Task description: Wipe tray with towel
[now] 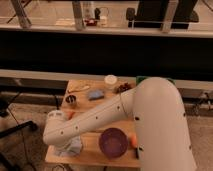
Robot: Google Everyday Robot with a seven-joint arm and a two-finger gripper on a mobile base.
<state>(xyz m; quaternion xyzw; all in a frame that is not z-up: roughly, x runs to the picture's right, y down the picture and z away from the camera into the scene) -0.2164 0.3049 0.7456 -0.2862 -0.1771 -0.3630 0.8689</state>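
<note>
Wooden desk [85, 106], centre frame. Arm [150, 125] crosses it diagonally. Tray [145, 78]: green edge only, upper right, behind arm. Towel [74, 148], desk's lower left: likely soft, light, limp; pinch a raised fold. Tool [63, 144] down at towel; whether apart or clamped, cannot tell.

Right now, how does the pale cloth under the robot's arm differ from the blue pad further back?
The cloth is pale grey-blue and rumpled; the pad is a deeper blue and compact. The cloth looks wider than the pad. The cloth lies at the table's near left corner, partly hidden by the arm, with the gripper right at it; the pad lies in the open. Both rest on the table.
</note>
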